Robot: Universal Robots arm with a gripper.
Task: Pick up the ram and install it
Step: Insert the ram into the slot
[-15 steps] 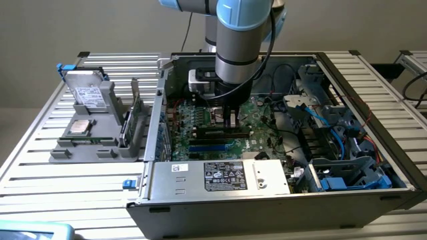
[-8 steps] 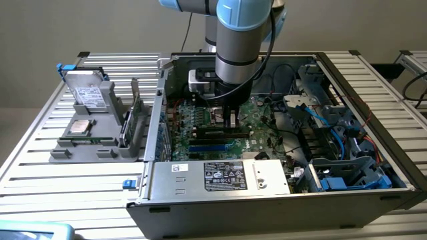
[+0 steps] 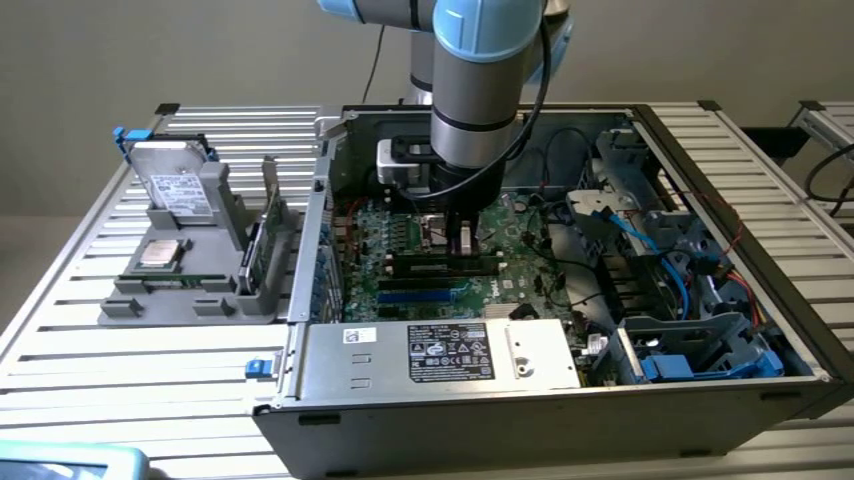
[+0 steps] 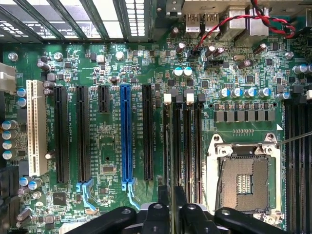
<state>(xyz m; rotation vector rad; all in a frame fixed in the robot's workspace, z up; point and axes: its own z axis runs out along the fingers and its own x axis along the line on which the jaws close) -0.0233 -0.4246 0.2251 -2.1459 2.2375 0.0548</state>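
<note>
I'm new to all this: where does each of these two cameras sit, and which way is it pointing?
Exterior view: off the arm, raised and set back, looking down at an angle into the open computer case; the blue-and-grey arm and its hand show.
Wrist view: on the wrist, looking straight down at the green motherboard; the black hand shows.
Shared: both see the hand low over the motherboard.
</note>
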